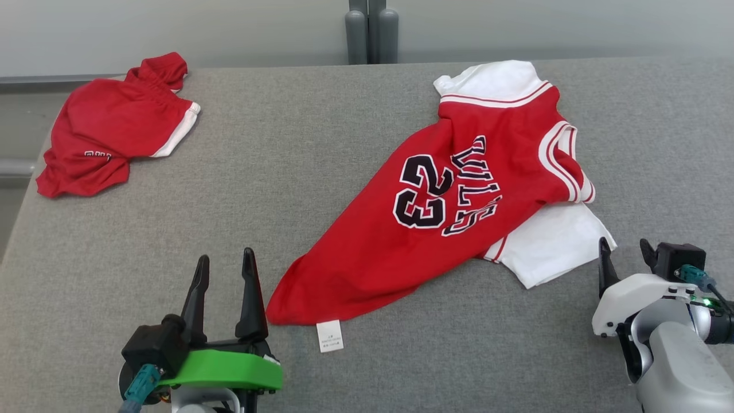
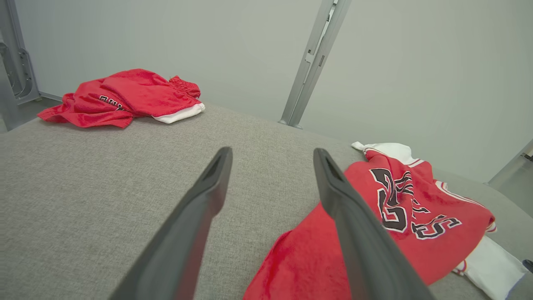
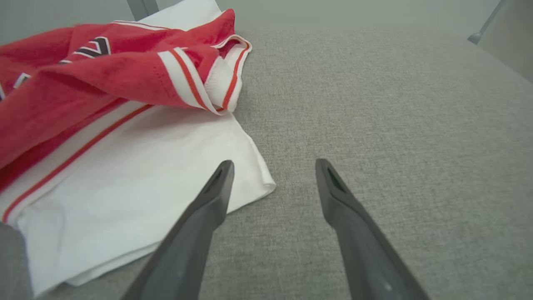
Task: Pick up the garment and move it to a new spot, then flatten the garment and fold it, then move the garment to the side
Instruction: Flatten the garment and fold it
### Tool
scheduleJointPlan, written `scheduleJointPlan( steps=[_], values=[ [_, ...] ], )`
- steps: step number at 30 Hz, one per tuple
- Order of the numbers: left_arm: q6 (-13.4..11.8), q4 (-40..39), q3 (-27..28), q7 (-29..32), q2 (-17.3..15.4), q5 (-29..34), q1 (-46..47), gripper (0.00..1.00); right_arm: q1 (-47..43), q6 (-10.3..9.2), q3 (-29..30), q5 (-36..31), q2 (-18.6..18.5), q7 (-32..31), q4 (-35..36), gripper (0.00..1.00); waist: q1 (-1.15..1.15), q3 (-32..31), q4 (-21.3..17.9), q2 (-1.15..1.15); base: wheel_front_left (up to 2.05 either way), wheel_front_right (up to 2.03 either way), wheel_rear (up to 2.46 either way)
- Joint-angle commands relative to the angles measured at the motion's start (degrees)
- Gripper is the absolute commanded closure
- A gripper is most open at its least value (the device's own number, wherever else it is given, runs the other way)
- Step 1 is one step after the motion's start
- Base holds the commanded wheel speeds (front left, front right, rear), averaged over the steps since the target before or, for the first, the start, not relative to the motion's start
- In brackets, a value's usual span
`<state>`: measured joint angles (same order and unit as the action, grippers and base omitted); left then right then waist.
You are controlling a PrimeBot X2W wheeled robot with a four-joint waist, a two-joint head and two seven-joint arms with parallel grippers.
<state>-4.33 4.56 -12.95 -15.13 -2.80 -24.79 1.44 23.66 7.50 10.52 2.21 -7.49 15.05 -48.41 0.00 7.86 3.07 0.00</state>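
Note:
A red jersey (image 1: 459,206) with white sleeves and a black "23" lies crumpled and slanted on the grey table (image 1: 321,172), a white tag at its near hem. The left wrist view has the jersey (image 2: 399,216) at the right; the right wrist view has the jersey (image 3: 104,104) at the left, white sleeve nearest. My left gripper (image 1: 225,261) stands open near the front edge, just left of the hem, holding nothing. My right gripper (image 1: 625,246) is open beside the white sleeve's corner, apart from it. Both wrist views show the left gripper (image 2: 270,156) and right gripper (image 3: 272,166) with spread, empty fingers.
Red shorts (image 1: 109,126) with white trim lie bunched at the table's far left corner, also seen as shorts (image 2: 125,98) in the left wrist view. A grey post (image 1: 371,31) stands behind the table's far edge against a pale wall.

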Motion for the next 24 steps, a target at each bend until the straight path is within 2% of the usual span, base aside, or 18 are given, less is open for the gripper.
scheduleJointPlan(
  steps=[1,3,4,5,6,10,11,15,24],
  values=[
    [0.2,0.0,0.1,0.0,-0.2,0.4,0.8,0.0,1.3,-0.02,0.5,-0.8,-0.5,0.2,-1.8,0.0,0.0,0.9,0.9,0.0,0.0,0.0,0.0],
    [0.1,-0.1,0.4,0.0,-0.2,0.6,0.8,0.0,3.0,-0.02,1.2,-0.8,-0.4,0.2,-4.4,0.02,0.0,1.3,1.1,0.0,0.0,0.0,0.0],
    [0.1,-0.2,0.5,0.0,-0.2,0.7,0.8,0.0,3.5,-0.02,1.5,-0.5,-0.4,0.2,-5.5,0.33,0.0,1.4,1.1,0.0,0.0,0.0,0.0],
    [0.0,-0.2,0.7,0.0,-0.2,0.7,0.8,0.0,4.2,-0.02,1.6,0.0,-0.2,0.2,-7.0,0.52,0.0,1.6,1.1,0.0,0.0,0.0,0.0],
    [0.0,-0.2,0.8,0.0,-0.2,0.7,0.8,0.0,4.9,-0.02,1.5,0.6,0.0,0.2,-7.8,0.58,0.0,1.7,0.9,0.0,0.0,0.0,0.0],
    [0.1,-0.2,1.3,0.0,-0.2,1.0,1.1,0.0,6.6,-0.03,-1.2,4.2,0.1,0.2,-10.8,0.96,0.0,2.0,-0.4,0.0,0.0,0.0,0.0],
    [0.1,-0.2,1.4,0.0,-0.2,1.1,1.2,0.0,7.0,-0.03,-1.9,5.0,-0.2,0.2,-10.8,1.0,0.0,2.1,-0.8,0.0,0.0,0.0,0.0],
    [0.1,-0.3,1.7,0.0,-0.2,1.4,1.4,0.0,6.8,-0.02,-3.9,7.6,-0.7,0.2,-9.0,1.0,0.0,2.3,-2.5,0.0,0.0,0.0,0.0],
    [0.0,-0.4,2.4,0.0,-0.2,0.9,0.9,0.0,-1.8,-0.02,-4.1,12.0,-2.0,0.2,2.1,1.0,0.0,1.9,-5.6,0.0,0.0,0.0,0.0]
  ],
)
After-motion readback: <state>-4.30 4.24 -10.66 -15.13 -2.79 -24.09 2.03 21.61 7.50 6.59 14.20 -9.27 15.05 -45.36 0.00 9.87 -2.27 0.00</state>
